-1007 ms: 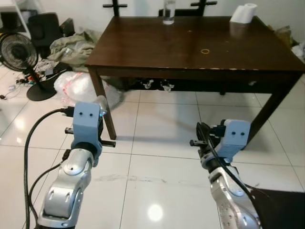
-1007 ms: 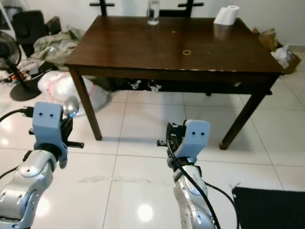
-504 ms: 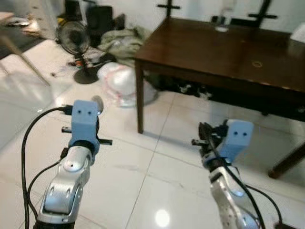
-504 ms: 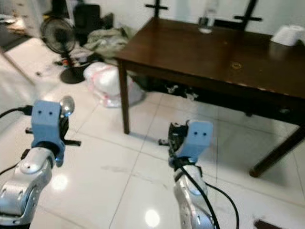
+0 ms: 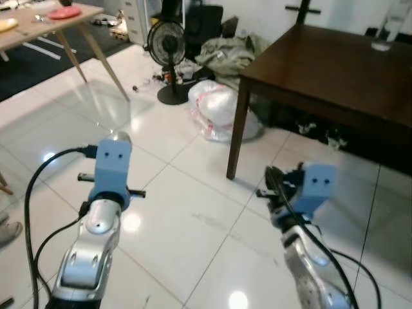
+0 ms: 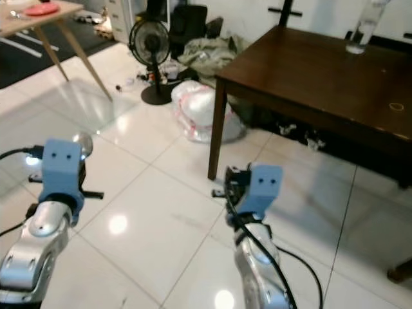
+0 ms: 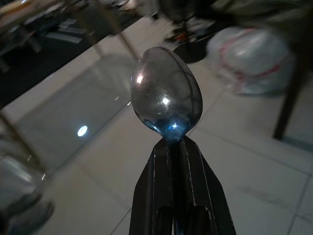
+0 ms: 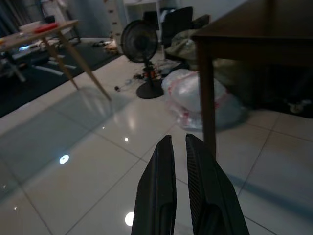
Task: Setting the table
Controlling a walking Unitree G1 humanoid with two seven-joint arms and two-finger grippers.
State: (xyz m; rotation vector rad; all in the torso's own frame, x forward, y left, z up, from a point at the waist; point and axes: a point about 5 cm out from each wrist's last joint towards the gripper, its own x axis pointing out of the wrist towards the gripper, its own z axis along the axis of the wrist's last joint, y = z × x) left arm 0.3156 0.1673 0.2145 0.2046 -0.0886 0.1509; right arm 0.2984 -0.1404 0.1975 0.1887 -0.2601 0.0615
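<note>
Spoon [image 7: 166, 95] pinched in left gripper [image 7: 175, 147]; right gripper [image 8: 177, 147] closed, empty; no legible writing.

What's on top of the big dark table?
On the dark table stands a clear glass near its far edge, and a small ring lies toward the right. The table runs past the picture's edge, so whatever is further right can't be seen.

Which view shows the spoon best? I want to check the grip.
The left wrist view: the spoon sits close up, its neck pinched by the left gripper. Both eye views show just its bowl peeking behind the wrist housing.
</note>
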